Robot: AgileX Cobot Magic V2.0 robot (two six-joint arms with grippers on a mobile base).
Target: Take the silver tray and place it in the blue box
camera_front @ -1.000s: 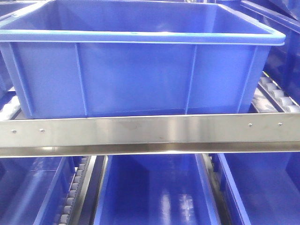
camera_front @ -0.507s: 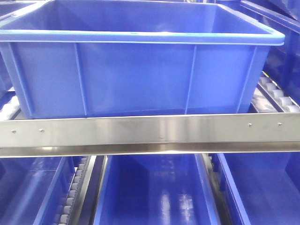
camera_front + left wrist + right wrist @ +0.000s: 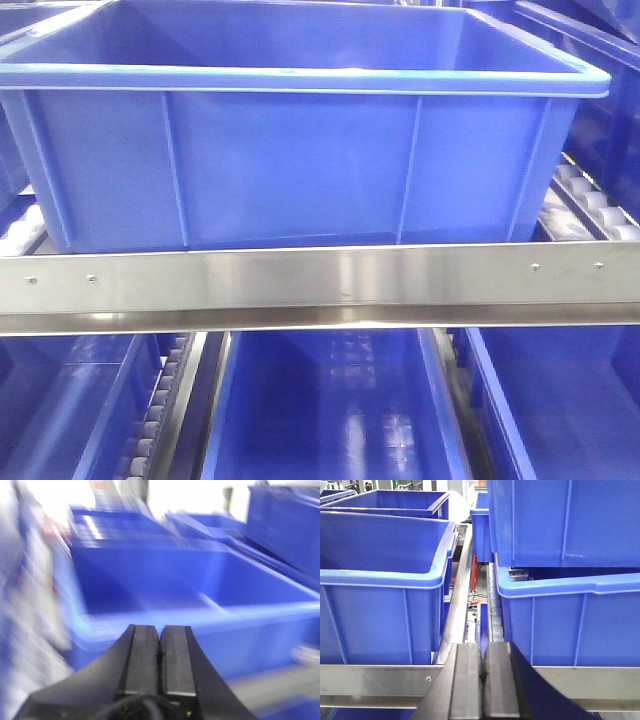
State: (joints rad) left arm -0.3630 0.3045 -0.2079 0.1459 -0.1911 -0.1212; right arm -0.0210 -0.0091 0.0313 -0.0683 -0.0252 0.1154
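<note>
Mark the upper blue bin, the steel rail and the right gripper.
upper blue bin (image 3: 290, 165), front view, front wall.
steel rail (image 3: 300, 280), front view, front face.
right gripper (image 3: 481, 672), right wrist view, seam of the shut jaws.

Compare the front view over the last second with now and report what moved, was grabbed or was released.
Almost nothing changed. The blue box on the steel rail sits a hair further right in the picture, likely a slight camera shift. Nothing was taken hold of or let go; the silver tray is not in view. The lower bins stayed put.

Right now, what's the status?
Left gripper shut, empty. Right gripper shut, empty. Silver tray not in view. Blue box ahead, behind steel rail.
</note>
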